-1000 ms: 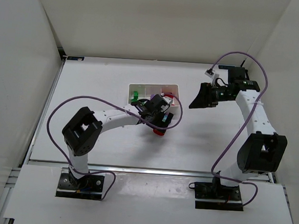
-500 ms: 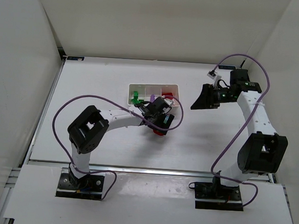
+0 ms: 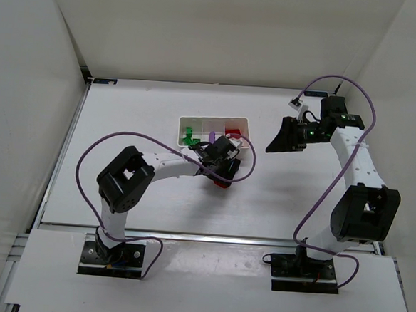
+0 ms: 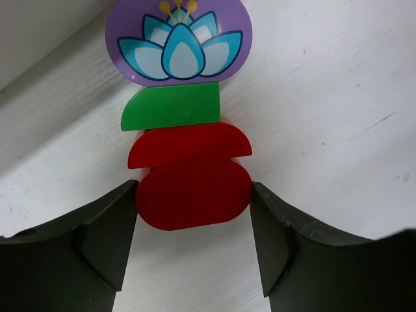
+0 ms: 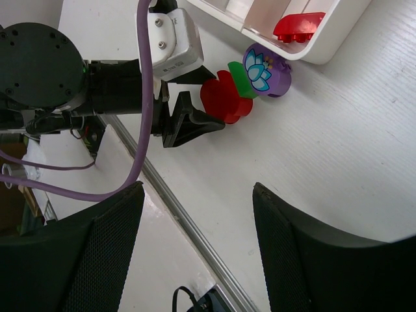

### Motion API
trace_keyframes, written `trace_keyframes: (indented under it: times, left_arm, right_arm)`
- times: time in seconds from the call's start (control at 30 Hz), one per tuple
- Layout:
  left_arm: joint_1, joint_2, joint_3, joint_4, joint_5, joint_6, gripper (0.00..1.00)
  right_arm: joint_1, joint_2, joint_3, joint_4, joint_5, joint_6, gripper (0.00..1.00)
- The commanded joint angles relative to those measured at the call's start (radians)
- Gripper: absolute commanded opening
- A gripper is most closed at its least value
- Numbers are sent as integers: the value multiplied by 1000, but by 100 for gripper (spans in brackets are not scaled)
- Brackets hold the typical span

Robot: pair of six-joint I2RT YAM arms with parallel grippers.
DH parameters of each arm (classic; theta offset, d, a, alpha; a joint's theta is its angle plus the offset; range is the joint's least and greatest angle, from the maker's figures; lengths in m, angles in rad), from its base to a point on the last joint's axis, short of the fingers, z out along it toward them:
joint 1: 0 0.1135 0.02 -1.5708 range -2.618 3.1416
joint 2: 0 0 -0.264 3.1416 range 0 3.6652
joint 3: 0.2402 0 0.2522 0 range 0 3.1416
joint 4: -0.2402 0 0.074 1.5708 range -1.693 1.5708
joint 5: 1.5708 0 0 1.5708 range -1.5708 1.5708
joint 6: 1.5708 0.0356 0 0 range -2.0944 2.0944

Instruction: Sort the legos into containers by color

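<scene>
Left end effector was narrowed around the lowest red piece of a lego stack, its dark fingers pressed against both sides of that piece. The stack lay on its side on the desk: two red pieces, then a green one, then a round purple one printed with a blue lotus flower. It sat just beside the near wall of the white tray, outside it.

Right end effector hung well above the desk, spread wide and holding nothing.

From the top view, the tray's three compartments held a green brick on the left, a purple brick in the middle and a red brick on the right.

The desk was white and faintly scratched, closed in by plain white walls. A purple cable looped from each arm.
</scene>
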Motion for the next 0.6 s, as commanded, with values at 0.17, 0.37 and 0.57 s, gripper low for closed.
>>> trace_keyframes:
  times: [0.17,0.37,0.57]
  left_arm:
    - [-8,6,14,-5,13,-4,48]
    - [-9,-141,-52,62,71,101,20]
    - [-8,-431,-257,197,223,348,17]
  right_arm:
    - [-5,-31,-8,2,-22,-22,72]
    - [-5,-24,-2,19,-38,-7,71]
    - [-5,16,24,94,-122,117,71]
